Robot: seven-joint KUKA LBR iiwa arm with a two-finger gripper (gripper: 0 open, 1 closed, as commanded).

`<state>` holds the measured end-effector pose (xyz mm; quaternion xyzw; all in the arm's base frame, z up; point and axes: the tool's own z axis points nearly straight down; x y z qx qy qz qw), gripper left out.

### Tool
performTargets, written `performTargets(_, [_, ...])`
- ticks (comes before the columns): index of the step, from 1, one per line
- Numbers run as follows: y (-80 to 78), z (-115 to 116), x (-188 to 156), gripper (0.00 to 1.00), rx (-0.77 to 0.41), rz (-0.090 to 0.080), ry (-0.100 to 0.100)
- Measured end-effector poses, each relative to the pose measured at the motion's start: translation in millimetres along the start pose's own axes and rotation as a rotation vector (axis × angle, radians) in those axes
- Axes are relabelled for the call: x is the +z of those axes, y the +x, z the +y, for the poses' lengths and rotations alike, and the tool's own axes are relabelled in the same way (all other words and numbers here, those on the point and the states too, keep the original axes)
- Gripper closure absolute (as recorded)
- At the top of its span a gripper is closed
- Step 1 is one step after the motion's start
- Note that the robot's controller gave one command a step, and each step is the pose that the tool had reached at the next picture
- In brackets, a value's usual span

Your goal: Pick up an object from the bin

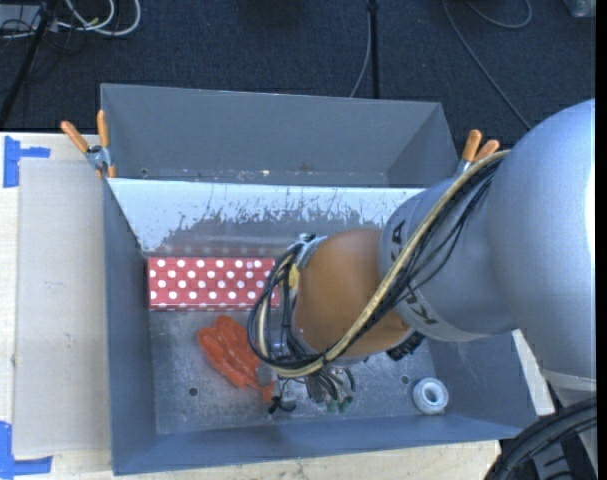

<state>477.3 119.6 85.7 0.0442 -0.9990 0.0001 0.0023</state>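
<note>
Watch-outs first, near to far. The bin (283, 446) has its front wall right by the pincer (305, 396). If you go lower or pull toward the front, the pincer could bump that wall & scrape.

The small white ring (430, 396) sits on the floor near the front, on the view's right, apart from the pincer. It's prob safe, but a swing that way could knock it & make it roll.

Next back is the orange-red bumpy thing (228, 353), long & soft-looking, just beside the pincer on the view's left. It's the closest thing, so I guess that's the one to pick. It lies slanted, so a grab at its tip could slip off or just push it away.

Behind it the red box w/ white dots (208, 281) lies flat, very close. A lift could drag on it.

The black cables (268, 318) hang low & could snag.

Now the pincer. It's down low near the bin floor. The arm's orange cover (338, 293) & the cables hide most of it, so you can't tell if it's open or closed, or if it holds anything. Touching the orange-red thing or not? Can't tell.
</note>
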Motion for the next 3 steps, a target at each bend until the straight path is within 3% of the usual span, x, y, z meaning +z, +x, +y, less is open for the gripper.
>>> performTargets(1, [-0.7,1,-49,1.00,0.001,0.008,0.002])
performTargets(2, [-1.0,4,-98,1.00,0.034,0.004,0.000])
performTargets(3, [5.0,-3,-311,1.00,0.022,0.009,0.002])
